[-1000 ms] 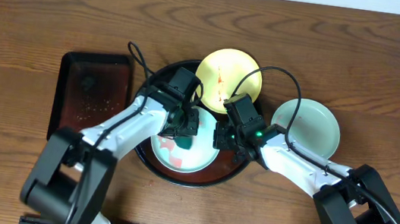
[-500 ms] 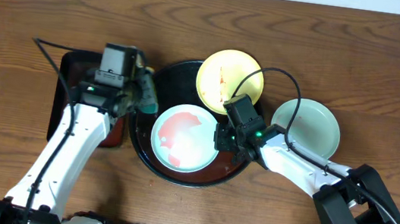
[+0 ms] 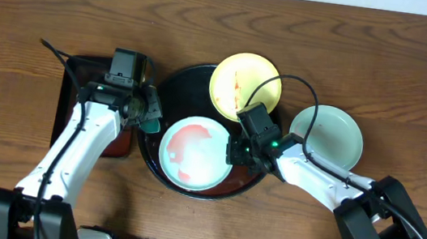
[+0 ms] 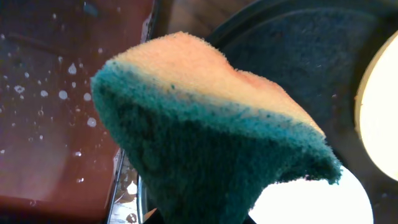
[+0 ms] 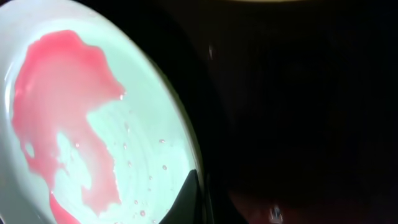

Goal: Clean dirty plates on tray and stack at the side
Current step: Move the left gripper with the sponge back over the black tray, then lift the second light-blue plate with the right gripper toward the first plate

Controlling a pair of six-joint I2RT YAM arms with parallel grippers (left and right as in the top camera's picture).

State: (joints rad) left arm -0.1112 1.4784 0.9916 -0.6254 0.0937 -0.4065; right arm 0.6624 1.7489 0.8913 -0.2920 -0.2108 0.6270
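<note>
The round black tray (image 3: 170, 90) holds a mint-blue plate (image 3: 197, 154) smeared with red sauce and a pale yellow plate (image 3: 244, 81) with red streaks. A second mint-blue plate (image 3: 327, 135) with no visible sauce lies on the wood to the right. My left gripper (image 3: 147, 111) is shut on a yellow-and-green sponge (image 4: 205, 124) and hovers at the tray's left rim. My right gripper (image 3: 236, 151) is shut on the right rim of the smeared plate (image 5: 81, 124), its fingers (image 5: 200, 196) pinching the edge.
A smaller rectangular black tray (image 3: 90, 96), wet with droplets (image 4: 50, 93), lies left of the round tray. Bare wood-grain tabletop (image 3: 368, 57) spreads at the back and right.
My left gripper lifted the sponge off the smeared plate and swung left to the tray's left rim. The right gripper stayed on the plate's rim.
</note>
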